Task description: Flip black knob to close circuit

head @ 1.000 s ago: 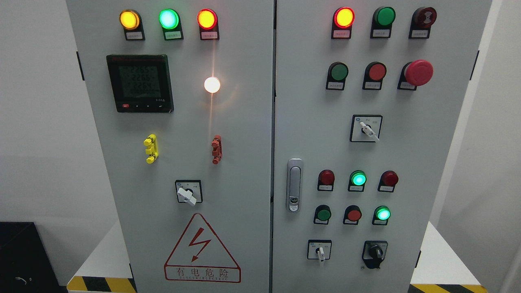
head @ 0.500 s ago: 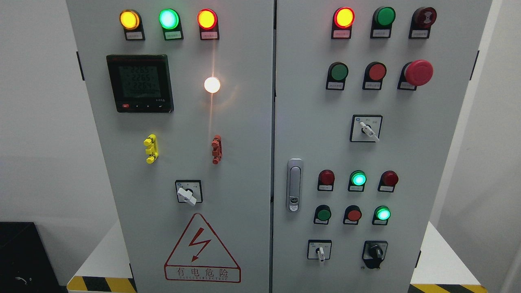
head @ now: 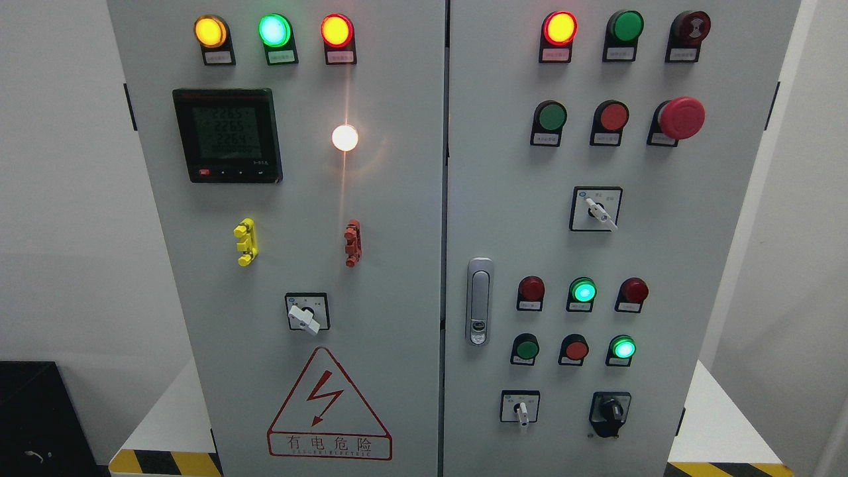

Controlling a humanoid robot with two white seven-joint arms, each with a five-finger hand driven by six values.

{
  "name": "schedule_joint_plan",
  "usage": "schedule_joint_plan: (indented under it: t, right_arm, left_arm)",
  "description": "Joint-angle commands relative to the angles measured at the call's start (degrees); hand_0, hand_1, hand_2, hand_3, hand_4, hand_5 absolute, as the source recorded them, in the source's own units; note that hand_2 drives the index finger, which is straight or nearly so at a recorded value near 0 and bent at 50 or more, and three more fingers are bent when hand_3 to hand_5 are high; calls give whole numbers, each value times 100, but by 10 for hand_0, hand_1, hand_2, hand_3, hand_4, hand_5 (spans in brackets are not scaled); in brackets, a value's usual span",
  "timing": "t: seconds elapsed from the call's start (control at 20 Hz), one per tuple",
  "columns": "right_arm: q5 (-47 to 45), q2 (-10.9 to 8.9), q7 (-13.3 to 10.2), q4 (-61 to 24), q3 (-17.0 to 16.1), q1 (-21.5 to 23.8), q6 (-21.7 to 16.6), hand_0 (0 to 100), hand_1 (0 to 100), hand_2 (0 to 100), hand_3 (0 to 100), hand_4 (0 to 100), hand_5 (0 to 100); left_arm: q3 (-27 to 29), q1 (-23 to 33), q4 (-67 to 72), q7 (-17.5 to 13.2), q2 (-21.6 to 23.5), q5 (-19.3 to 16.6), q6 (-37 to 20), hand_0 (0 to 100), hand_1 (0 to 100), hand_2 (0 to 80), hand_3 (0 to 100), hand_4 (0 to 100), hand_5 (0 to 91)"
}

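The black knob sits on a black base at the lower right of the grey cabinet's right door. Its handle stands roughly upright, leaning a little to the right. Neither of my hands nor any arm shows in the head view.
Left of the knob is a white rotary switch. Above are red and green buttons, two lit green, a silver door latch, another white switch and a red mushroom stop button. The left door has a meter and a warning triangle.
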Motion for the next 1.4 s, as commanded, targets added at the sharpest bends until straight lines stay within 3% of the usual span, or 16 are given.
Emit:
schedule_joint_plan:
  t: [0.0, 0.4, 1.35]
  right_arm:
    - [157, 19, 82, -255, -7, -335, 18, 2, 0, 929, 1000, 959, 989]
    - [571, 19, 381, -255, -78, -573, 88, 0, 0, 929, 1000, 959, 989]
    - [984, 2, 425, 175, -350, -1021, 88, 0, 0, 924, 1000, 958, 986]
  left_arm:
    - [0, 35, 0, 5, 1, 0, 0, 120, 556, 0, 0, 0, 0]
    - [0, 35, 0, 5, -8, 0, 0, 120, 556, 0, 0, 0, 0]
    - [0, 35, 0, 5, 1, 0, 0, 120, 556, 0, 0, 0, 0]
